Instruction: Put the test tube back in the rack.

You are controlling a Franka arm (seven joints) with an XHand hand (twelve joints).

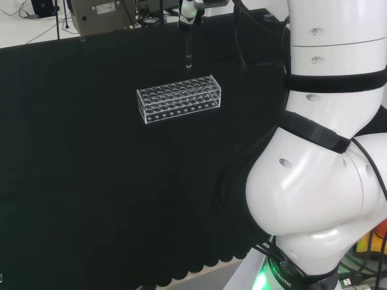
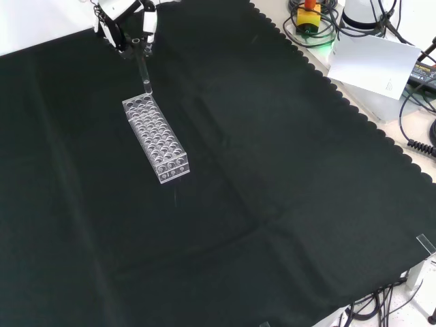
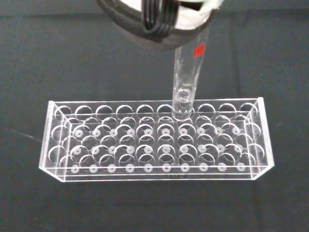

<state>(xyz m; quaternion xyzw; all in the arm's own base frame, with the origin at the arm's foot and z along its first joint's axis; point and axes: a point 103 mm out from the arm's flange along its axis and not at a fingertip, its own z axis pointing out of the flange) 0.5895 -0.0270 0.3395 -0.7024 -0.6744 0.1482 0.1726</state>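
Note:
A clear plastic rack [image 1: 179, 98] [image 2: 156, 138] [image 3: 157, 140] with several rows of round holes stands on the black cloth. My hand [image 1: 188, 8] [image 2: 122, 20] [image 3: 159, 21] hangs above its far end, as the front view shows it, fingers curled round a clear glass test tube [image 1: 188, 51] [image 2: 144, 68] [image 3: 187, 79]. The tube points straight down, rounded bottom just over the rack's back row of holes in the wrist view. It carries a small red mark near the top. The rack's holes look empty.
The black cloth [image 2: 272, 204] covers the bench, with a scalloped edge at the front view's right. Beyond that edge lie cables, a white sheet [image 2: 371, 65] and a yellow and red button box [image 2: 310, 15]. The arm's white links [image 1: 326, 151] stand at the head view's right.

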